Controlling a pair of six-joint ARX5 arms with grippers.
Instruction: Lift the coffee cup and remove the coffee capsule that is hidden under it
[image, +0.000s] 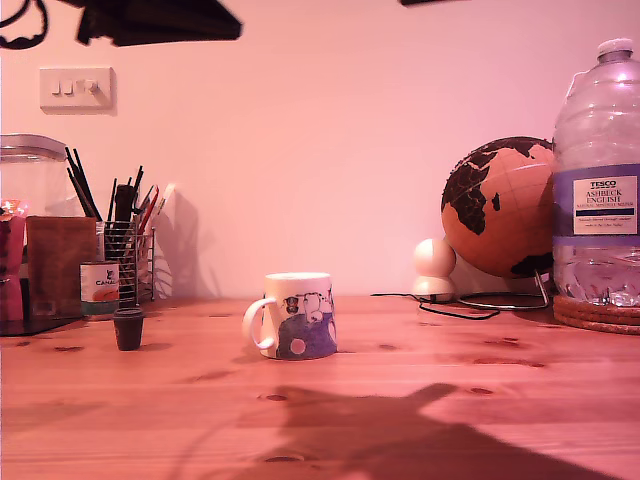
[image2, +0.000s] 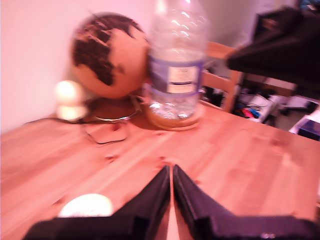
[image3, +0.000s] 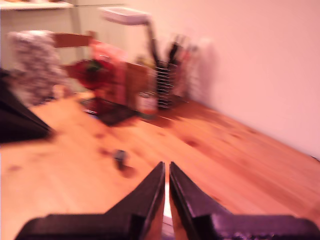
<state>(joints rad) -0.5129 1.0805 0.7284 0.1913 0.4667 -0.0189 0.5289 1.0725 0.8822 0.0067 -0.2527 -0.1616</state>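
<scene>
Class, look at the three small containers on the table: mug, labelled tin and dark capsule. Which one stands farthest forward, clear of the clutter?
The coffee cup: it stands alone mid-table, while the coffee capsule stands apart and the tin can sits beside the pen holder.

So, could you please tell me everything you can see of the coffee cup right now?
The coffee cup is a white, ceramic-looking mug with dark blue-black cartoon drawings around its side and a pale dot low on the front. It stands upright, mouth up, on the wooden table, near the middle of the exterior view. Its loop handle points to that view's left. Nothing else touches it; the capsule stands apart, further to that view's left. Its inside is not visible.
</scene>
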